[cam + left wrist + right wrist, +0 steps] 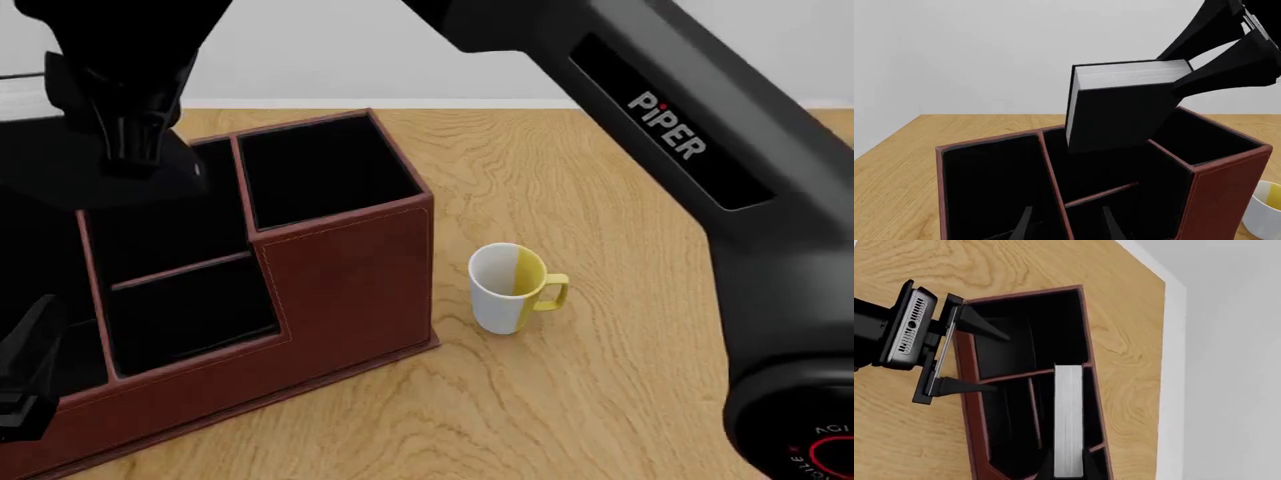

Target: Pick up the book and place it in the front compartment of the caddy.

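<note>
- Book, black-covered with pale page edges, hangs tilted above the caddy, pinched by our right gripper.
- Our left gripper hovers over the caddy with its fingers spread, holding nothing.
- White-and-yellow mug stands on the desk just beside the caddy.

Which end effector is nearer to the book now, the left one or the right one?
The right end effector is nearer: it grips the book above the caddy. The left end effector waits open at the caddy's edge.
</note>
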Robot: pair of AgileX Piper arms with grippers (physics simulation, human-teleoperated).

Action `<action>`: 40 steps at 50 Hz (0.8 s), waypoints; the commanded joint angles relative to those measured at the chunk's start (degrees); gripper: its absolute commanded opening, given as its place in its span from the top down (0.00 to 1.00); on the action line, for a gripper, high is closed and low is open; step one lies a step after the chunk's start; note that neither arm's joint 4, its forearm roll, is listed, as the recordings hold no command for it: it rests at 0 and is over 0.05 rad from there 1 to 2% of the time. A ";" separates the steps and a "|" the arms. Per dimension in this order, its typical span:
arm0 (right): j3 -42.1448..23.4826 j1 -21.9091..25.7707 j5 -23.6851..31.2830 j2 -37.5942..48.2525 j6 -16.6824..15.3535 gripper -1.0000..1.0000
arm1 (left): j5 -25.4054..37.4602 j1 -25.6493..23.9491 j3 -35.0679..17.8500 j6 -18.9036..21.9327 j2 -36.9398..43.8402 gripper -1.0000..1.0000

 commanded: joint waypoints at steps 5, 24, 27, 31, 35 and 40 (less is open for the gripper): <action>-1.06 -0.97 -0.03 0.82 2.53 1.00 | 0.00 0.01 0.00 -0.01 0.02 0.00; -1.99 -1.80 -2.26 4.33 5.15 1.00 | 0.00 0.00 0.00 -0.01 -0.01 0.00; -4.65 -2.59 -1.40 6.66 4.85 1.00 | 0.00 0.02 0.00 0.01 -0.01 0.00; -7.81 -3.21 -0.54 8.89 5.19 1.00 | 0.00 0.02 0.00 0.02 -0.01 0.00; -8.81 -3.89 -0.33 10.37 5.13 1.00 | 0.00 0.00 0.00 0.00 0.01 0.00; -10.27 -4.54 -0.25 12.35 5.51 1.00 | 0.00 0.01 0.00 0.01 0.00 0.00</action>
